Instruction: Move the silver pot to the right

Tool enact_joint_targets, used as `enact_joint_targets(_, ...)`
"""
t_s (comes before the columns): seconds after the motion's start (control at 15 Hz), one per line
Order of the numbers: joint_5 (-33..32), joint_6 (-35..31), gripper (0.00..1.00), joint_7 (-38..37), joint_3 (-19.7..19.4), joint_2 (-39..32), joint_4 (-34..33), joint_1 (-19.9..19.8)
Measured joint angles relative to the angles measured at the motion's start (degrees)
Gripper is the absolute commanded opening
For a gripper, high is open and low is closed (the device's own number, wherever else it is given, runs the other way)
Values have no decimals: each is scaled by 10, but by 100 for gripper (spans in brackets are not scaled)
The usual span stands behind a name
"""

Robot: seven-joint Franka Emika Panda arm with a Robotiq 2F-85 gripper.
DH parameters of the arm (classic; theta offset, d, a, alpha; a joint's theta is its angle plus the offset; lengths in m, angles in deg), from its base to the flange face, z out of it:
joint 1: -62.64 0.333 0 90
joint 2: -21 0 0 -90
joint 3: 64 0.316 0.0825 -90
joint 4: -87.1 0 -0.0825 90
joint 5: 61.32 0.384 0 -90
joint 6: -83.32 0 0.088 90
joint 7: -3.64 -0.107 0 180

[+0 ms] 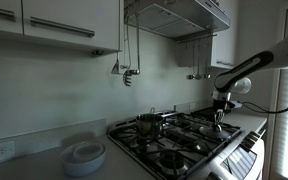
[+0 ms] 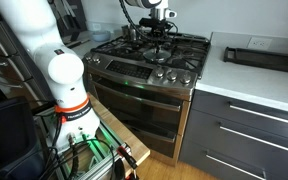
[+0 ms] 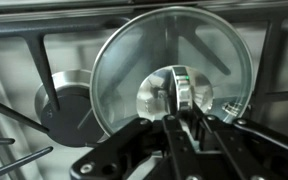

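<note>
- Exterior view, facing the cooktop: the small shiny cylindrical steel pot (image 1: 149, 124) is sitting upright on the black iron grates of the gas stove (image 1: 184, 150), toward the picture-left part of the cooktop.
- The white robot arm is reaching in from the picture-right. Its gripper (image 1: 220, 119) is hanging low over the opposite part of the grates, well apart from the steel pot.
- A stack of round white bowls (image 1: 84, 156) is resting on the grey counter beside the stove, and a steel range hood (image 1: 179, 14) is hanging above.
- Exterior view from behind the robot base: the gripper (image 2: 156, 27) is pointing down over the front burners. The pot is small here, at the back left of the cooktop. A flat black tray (image 2: 264, 57) is lying on the white counter.
- Wrist view: a round clear glass lid (image 3: 209, 45) is lying flat on the grates directly under the gripper (image 3: 180, 92).
- The fingers are standing closed on the lid's metal centre knob (image 3: 147, 98).
</note>
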Motion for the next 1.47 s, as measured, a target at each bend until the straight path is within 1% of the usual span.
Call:
enact_joint_targets(0.47, 2, 17, 4, 0, 15, -19, -35, 1)
enact_joint_targets(0.73, 2, 48, 4, 0, 27, -33, -73, 3)
enact_joint_targets(1.0, 2, 85, 4, 0, 46, -51, -127, 10)
enact_joint_targets(1.47, 2, 148, 4, 1, 85, -96, -248, 32)
